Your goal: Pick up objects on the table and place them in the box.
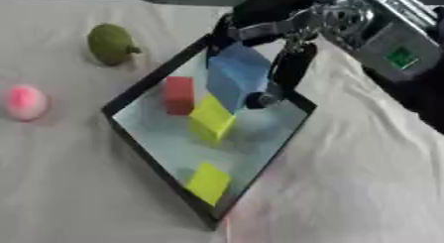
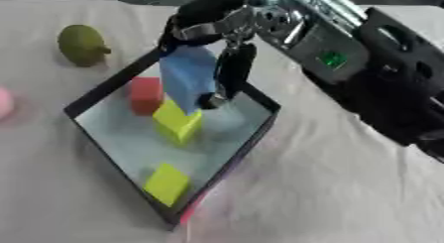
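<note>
Desk (image 1: 364,187): covered in a pale, creased cloth; carries everything listed.

Right arm: black with silver joints, enters from the far right corner and reaches down over the box.

Box (image 1: 138,91): shallow, dark-rimmed, pale floor, set cornerwise at the centre of the desk. Holds three blocks already.

Right hand (image 1: 291,63): fingers curled round the blue block, poised above the far corner of the box.

Left hand: not in view.

Blue block (image 1: 236,76): largest block, held tilted in the right hand, above the box floor and just over the yellow block; whether they touch cannot be told.

Green fruit (image 1: 111,43): pear-like, on the desk far left, apart from the box; not yet boxed.

Yellow block (image 1: 212,119): inside the box, mid-floor, beneath the blue block.

Second yellow block (image 1: 208,182): inside the box, near corner.

Red block (image 1: 180,94): inside the box, left side, beside the yellow block.

Pink ball (image 1: 24,102): on the desk at the far left edge of view, well apart from the box; not yet boxed.

Risks, as judged: released here, the tilted blue block may land on the yellow block and tip or roll towards the rim. The raised fingers are unlikely to catch the far rim on withdrawal and shift the box.
</note>
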